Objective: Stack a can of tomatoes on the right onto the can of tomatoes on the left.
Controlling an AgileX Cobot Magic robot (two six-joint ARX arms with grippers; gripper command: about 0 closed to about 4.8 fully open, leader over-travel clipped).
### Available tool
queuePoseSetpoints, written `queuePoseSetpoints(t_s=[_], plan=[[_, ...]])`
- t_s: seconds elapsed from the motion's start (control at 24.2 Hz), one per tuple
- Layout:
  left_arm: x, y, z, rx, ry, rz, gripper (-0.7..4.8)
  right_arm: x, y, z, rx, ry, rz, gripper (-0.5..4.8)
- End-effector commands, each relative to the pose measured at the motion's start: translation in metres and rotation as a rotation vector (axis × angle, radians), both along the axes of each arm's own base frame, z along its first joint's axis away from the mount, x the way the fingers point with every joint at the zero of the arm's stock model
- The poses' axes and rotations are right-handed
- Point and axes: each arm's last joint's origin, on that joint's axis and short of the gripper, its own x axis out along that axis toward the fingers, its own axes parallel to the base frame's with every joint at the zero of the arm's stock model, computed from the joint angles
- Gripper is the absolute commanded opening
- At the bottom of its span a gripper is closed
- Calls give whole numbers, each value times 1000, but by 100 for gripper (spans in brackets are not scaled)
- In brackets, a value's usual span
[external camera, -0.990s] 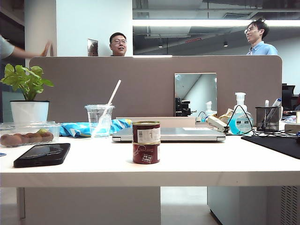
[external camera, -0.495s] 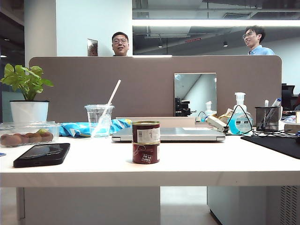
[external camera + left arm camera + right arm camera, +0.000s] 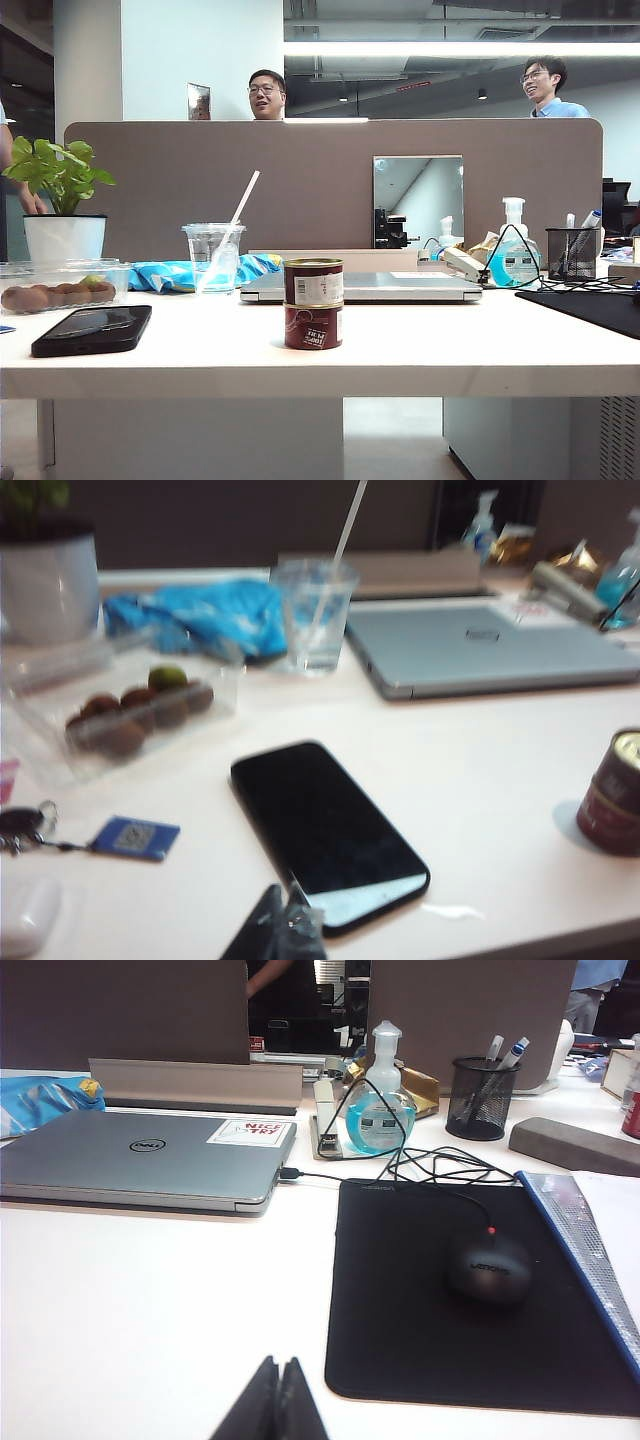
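Tomato cans stand stacked in the middle of the counter [image 3: 450, 350], the upper can [image 3: 313, 281] sitting squarely on the lower can [image 3: 312, 327], rims aligned and no tilt to be seen, just in front of the closed laptop [image 3: 380, 287]. Judged from that, the stacking looks done.

Both cans are rigid metal cylinders, likely fairly heavy if full, with smooth paper-labelled walls that could slip under a light pinch. The sensible hold would be across the side wall at mid height, jaws level, so the can stays upright; the lids and rims offer nothing to grip. A knock to the upper can could slide it off the lower rim.

Neither hand is near the stack. The left hand [image 3: 279, 928] hovers low over the near edge of the counter by the black phone [image 3: 325, 830], its fingers pressed together and holding nothing; the stack shows only at the edge of its wrist view. The right hand [image 3: 272, 1401] is also clenched and empty, hanging near the black mouse pad [image 3: 420, 1290], well apart from the cans.
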Motion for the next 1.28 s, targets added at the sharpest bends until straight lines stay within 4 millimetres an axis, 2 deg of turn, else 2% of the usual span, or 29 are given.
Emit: queuePoseSetpoints(t_s=[0.04, 0.25, 0.41, 0.82, 1.28], plan=[[2, 0, -10, -3, 23, -1, -2, 0, 0, -2, 4, -4, 0, 23], [5, 2, -27, -20, 82, 78, -2, 0, 0, -1, 4, -5, 0, 23], [5, 4, -26, -10, 78, 163, -2, 0, 0, -2, 4, -4, 0, 23], [5, 2, -26, -31, 78, 79, -2, 0, 0, -1, 4, -5, 0, 23], [5, 2, -26, -28, 78, 82, -2, 0, 0, -1, 4, -5, 0, 23]])
